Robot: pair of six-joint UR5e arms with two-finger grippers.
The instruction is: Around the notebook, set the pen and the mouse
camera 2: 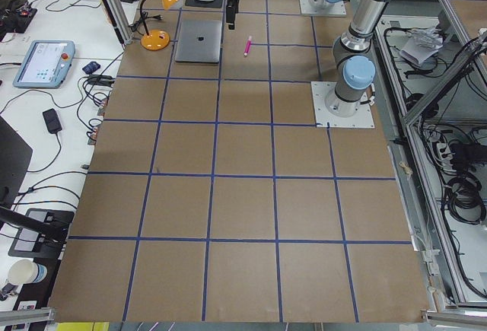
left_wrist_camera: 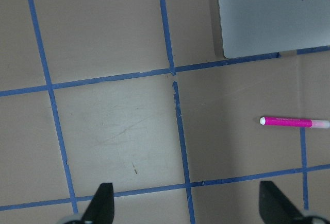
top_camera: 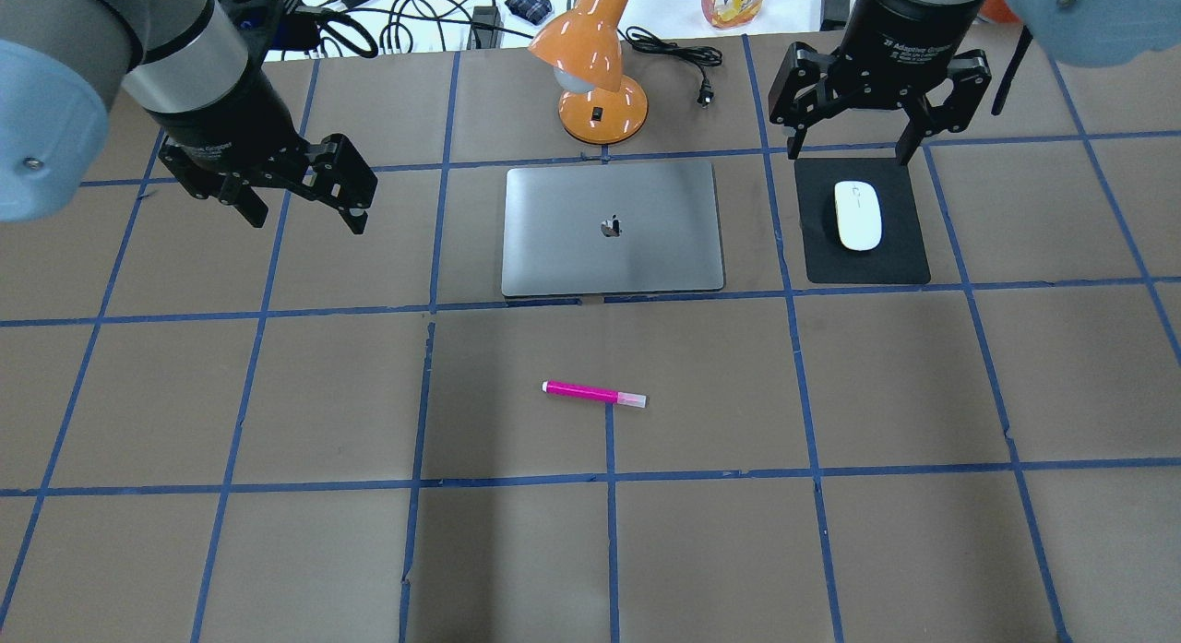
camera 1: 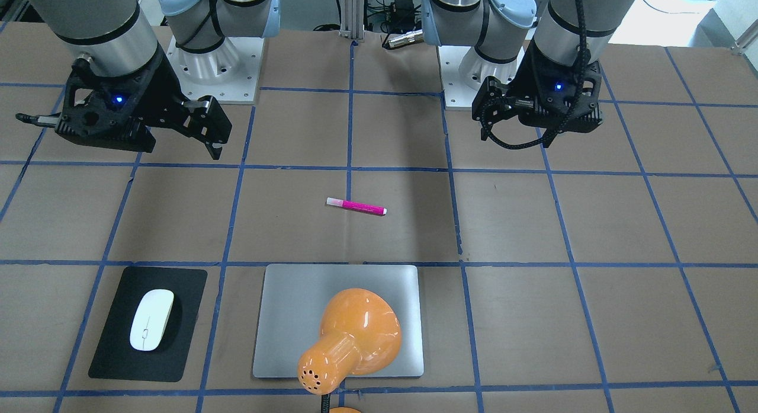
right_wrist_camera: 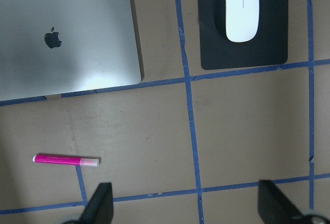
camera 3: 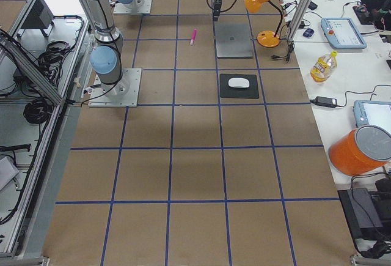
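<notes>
Overhead exterior view is showing the notebook [top_camera: 572, 246] lying flat and closed on the brown table [top_camera: 277, 394], toward its far side, with its long edges running left to right. The pen [top_camera: 593, 393] is lying flat on the bare table on the robot's side of the notebook, well apart from it and roughly parallel to its near edge. Its pale cap end is pointing to the robot's right, and the pen is resting at the end of a blue tape line [top_camera: 610, 440].

The mouse [top_camera: 858, 215] is sitting on a black mat [top_camera: 909, 256] to the robot's right of the notebook. The mat is lying near the notebook without touching it, with a blue line running between them. An orange lamp [top_camera: 600, 80] is standing just beyond the notebook's far edge. In the front-facing view its shade is hiding part of the notebook's surface.

The left gripper [top_camera: 307, 220] is hovering above bare table to the robot's left of the notebook. Its jaws are standing spread apart and are holding nothing; the left wrist view is showing both fingertips wide at the bottom, with the pen and a notebook corner beyond them.

The right gripper [top_camera: 849, 152] is hanging near the robot-side edge of the black mat, over the mouse's side of the table. Its jaws are also standing wide and empty, and it is touching neither the mouse nor the mat.
</notes>
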